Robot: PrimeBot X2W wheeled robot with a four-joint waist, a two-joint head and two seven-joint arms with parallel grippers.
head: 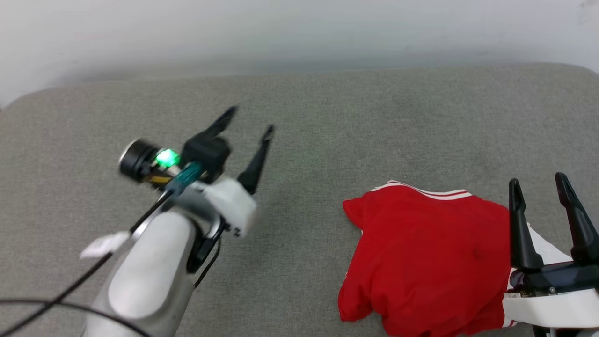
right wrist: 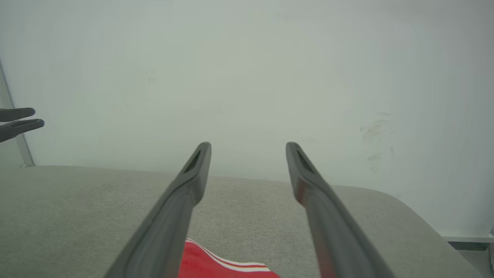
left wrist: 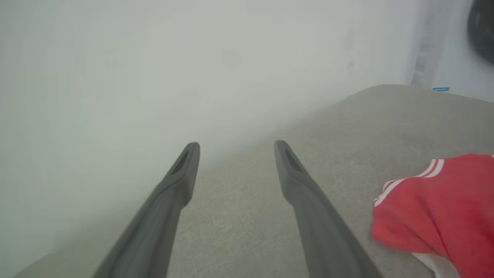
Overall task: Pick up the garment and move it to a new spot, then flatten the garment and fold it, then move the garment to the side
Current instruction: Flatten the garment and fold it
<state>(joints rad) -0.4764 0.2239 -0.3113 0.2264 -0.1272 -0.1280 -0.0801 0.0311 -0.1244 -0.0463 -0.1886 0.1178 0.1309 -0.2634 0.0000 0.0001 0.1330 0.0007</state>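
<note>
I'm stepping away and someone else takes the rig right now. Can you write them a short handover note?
Left gripper: open, empty, over the grey fabric cushion.
Right gripper: open, empty, by the right side of the bright red soft-fabric T-shirt with white sleeves.
T-shirt: bunched on the cushion, held by neither gripper.
Done: nothing confirmable; not flat, not folded.
Left: flatten, fold, move aside.

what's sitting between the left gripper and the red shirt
Nothing: in the head view the stretch between the open left gripper and the garment is bare grey cushion. The left wrist view shows the same bare stretch.
</note>
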